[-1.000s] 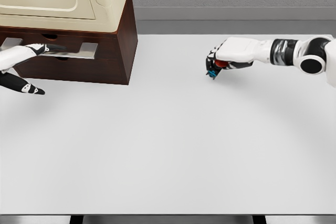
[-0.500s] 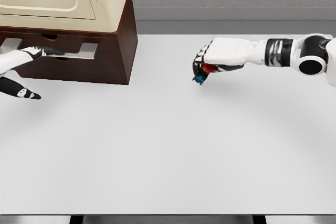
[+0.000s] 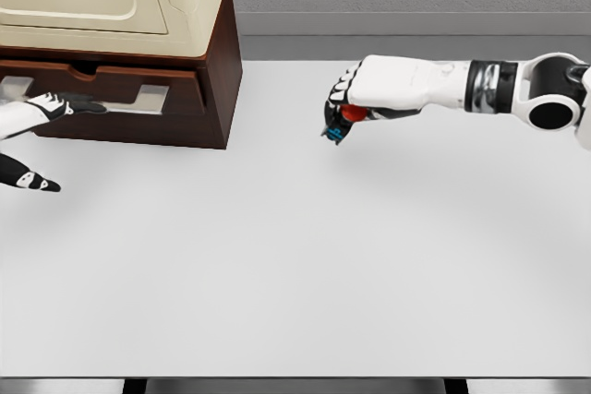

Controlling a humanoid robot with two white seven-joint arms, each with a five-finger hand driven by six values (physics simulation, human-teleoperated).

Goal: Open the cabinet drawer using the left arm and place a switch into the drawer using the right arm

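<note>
Item: switch point(image 3: 338, 126), small, red body with a blue end showing below; held in the right hand point(image 3: 355, 103), whose fingers are curled around it from above; carried in the air above the white table point(image 3: 305, 265), well apart from the cabinet point(image 3: 120, 34) and right of it. Handling, by judgement: light, rigid, hard-shelled; probably smooth and apt to slip or twist in a loose pinch; best taken across the red body, leaving the blue end free; little risk of damage from a short drop. Cabinet: dark brown carcass with a cream upper part, at the table's far left corner; drawer point(image 3: 138, 94) pulled out somewhat, pale handle on its front, only dark showing through the gap. Left hand point(image 3: 46, 108): at the drawer front near the picture's left edge, fingers extended along the drawer's edge, thumb hanging lower; whether it actually grips the front or only rests against it is hard to tell, the hand being partly cut off by the frame. Status, by judgement: drawer opening under way; switch not yet over the drawer; the gap looks narrow for a drop from above.
</note>
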